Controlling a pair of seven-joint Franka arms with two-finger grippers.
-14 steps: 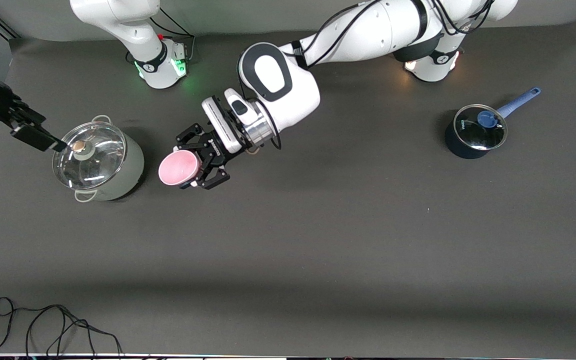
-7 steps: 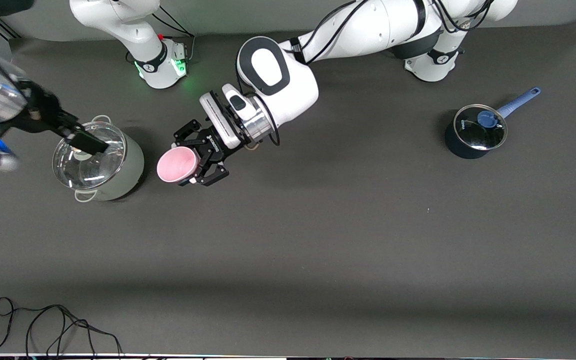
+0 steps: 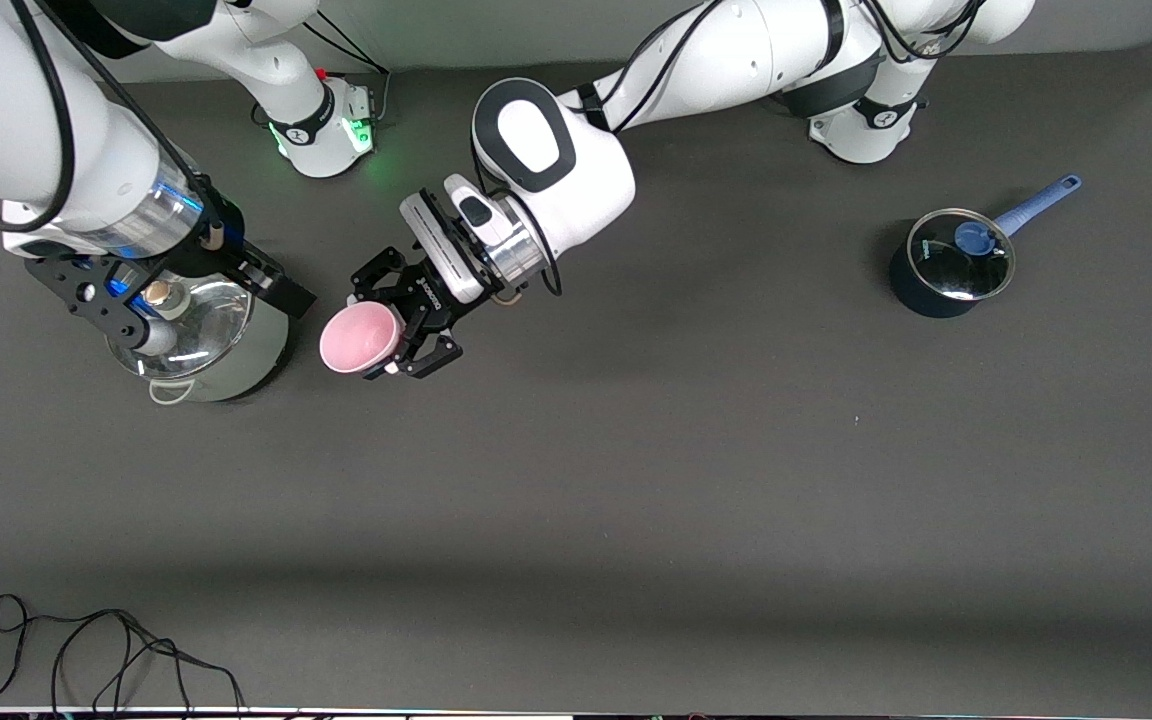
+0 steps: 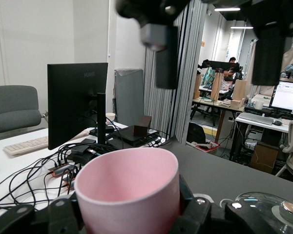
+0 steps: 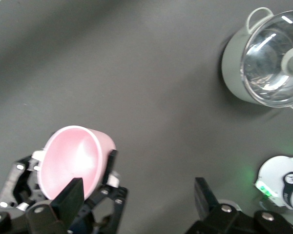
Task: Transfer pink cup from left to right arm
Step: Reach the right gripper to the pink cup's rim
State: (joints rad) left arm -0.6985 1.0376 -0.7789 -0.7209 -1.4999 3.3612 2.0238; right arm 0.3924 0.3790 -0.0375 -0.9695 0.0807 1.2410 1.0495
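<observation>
Pink cup held aloft at centre-left of the frame

It is pinched by the left gripper; the right gripper, fingers spread, is stationed over the steel pot.

Both arms are glossy white with black cables; the left carries dark grey oval caps (silver wrist ring).

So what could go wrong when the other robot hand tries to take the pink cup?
The left gripper holds the pink cup tilted in the air, so a bump might knock it loose. The open right gripper hangs over the grey pot with the glass lid, so dipping low might hit that lid.
</observation>
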